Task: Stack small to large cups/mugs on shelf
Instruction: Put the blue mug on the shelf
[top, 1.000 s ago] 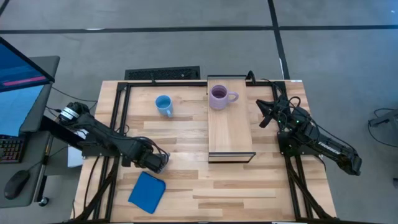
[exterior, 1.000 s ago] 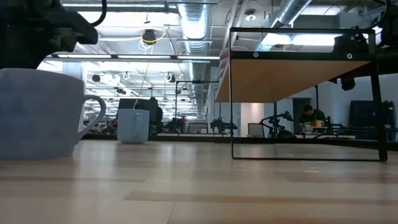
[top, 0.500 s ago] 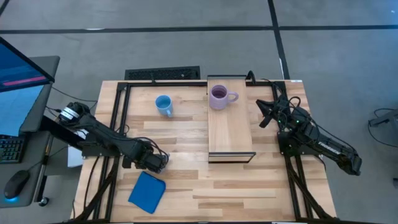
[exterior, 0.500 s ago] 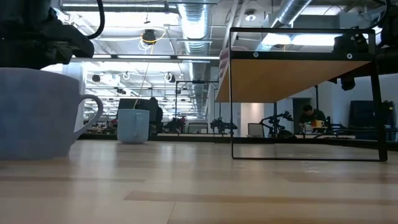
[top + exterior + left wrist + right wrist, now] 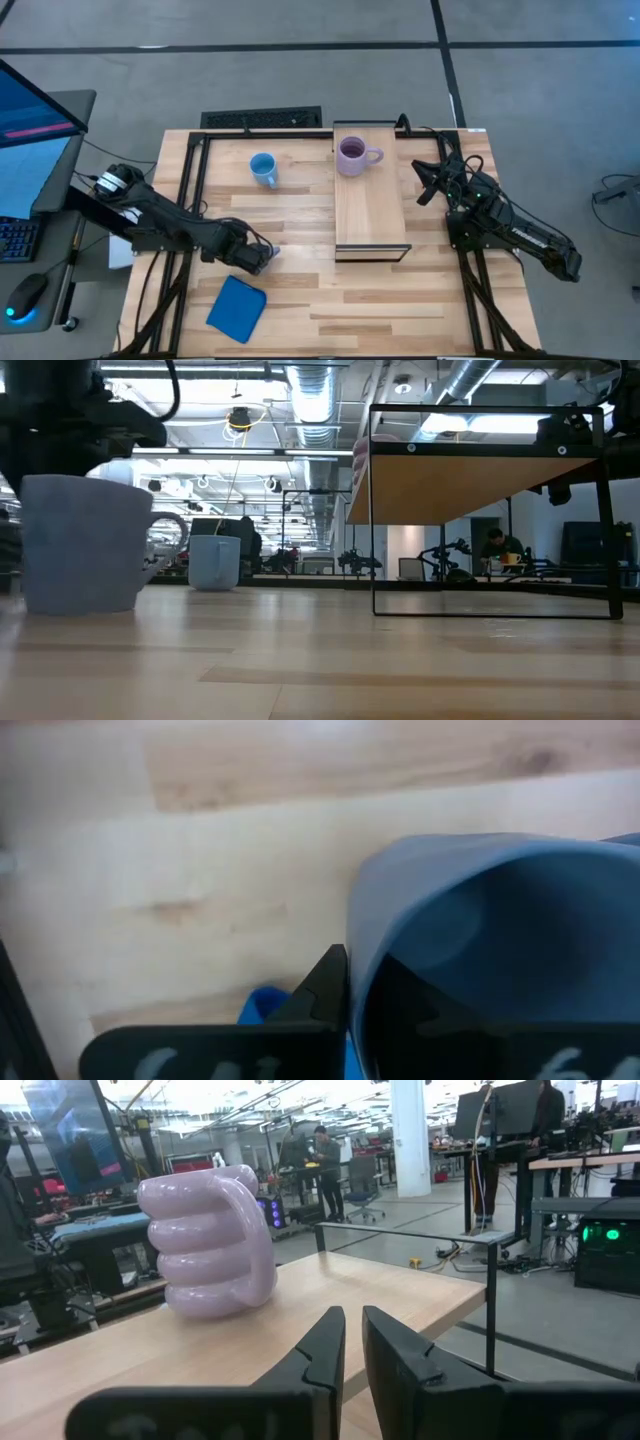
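The counter point(image 5: 400, 300) is a slatted wooden top; its front half right of the blue pad point(image 5: 236, 308) lies bare. The shelf point(image 5: 370, 215) runs front to back at the middle. The pale purple mug point(image 5: 352, 155) stands at the shelf's far end, handle toward the right. The bright light blue mug point(image 5: 263, 168) stands on the counter left of the shelf, well apart from it. The left gripper point(image 5: 262, 257) is closed on the rim of the grey-blue mug point(image 5: 85, 542), near the pad's far edge. The right gripper point(image 5: 424, 182) waits right of the shelf, fingers point(image 5: 320, 1345) nearly together, holding nothing.
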Controlling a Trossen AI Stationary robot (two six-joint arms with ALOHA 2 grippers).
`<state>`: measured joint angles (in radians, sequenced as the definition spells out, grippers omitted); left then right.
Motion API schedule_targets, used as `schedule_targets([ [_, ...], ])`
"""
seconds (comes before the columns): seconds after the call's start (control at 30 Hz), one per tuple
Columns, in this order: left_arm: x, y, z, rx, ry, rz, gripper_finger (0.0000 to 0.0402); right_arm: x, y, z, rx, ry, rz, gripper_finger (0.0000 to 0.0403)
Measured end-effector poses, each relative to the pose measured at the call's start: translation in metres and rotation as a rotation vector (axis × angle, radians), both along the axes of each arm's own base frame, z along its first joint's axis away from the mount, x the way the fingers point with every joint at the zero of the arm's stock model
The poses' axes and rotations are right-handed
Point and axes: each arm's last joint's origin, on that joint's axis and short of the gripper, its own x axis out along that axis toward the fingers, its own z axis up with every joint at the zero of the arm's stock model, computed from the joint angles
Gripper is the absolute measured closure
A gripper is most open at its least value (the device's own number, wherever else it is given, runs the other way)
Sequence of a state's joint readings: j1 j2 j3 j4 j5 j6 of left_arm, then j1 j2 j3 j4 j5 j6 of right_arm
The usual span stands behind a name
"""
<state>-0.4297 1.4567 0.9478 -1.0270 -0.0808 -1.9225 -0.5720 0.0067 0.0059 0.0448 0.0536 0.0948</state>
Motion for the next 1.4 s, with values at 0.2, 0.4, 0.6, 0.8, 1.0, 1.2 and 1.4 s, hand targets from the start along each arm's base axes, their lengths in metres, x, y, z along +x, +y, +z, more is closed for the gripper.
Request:
schedule_targets([
  [0.2, 0.007, 0.015, 0.0, 0.028, -0.011, -0.031, 0.0395, 0.0, 0.0, 0.0, 0.001, 0.0, 0.0, 0.0339],
  [0.4, 0.016, 0.035, 0.0, 0.054, -0.033, -0.073, 0.0395, 0.0, 0.0, 0.0, 0.002, 0.002, 0.0, 0.0339],
  [0.6, 0.031, 0.064, 0.0, 0.108, -0.102, -0.128, 0.0395, 0.0, 0.0, -0.002, 0.014, 0.021, 0.0, 0.0339],
  [0.8, 0.046, 0.095, 0.015, 0.147, -0.167, -0.209, 0.0396, 0.0, 0.0, -0.002, 0.014, 0.021, 0.0, 0.0339],
  [1.0, 0.061, 0.117, 0.049, 0.168, -0.263, -0.309, 0.0396, 0.0, 0.0, -0.002, 0.015, 0.021, 0.0, 0.0339],
  [1.2, 0.073, 0.132, 0.094, 0.204, -0.393, -0.383, 0.0396, 0.0, 0.0, -0.002, 0.015, 0.021, 0.0, 0.0339],
  [1.4, 0.075, 0.138, 0.144, 0.299, -0.483, -0.436, 0.0396, 0.0, 0.0, -0.002, 0.015, 0.021, 0.0, 0.0339],
])
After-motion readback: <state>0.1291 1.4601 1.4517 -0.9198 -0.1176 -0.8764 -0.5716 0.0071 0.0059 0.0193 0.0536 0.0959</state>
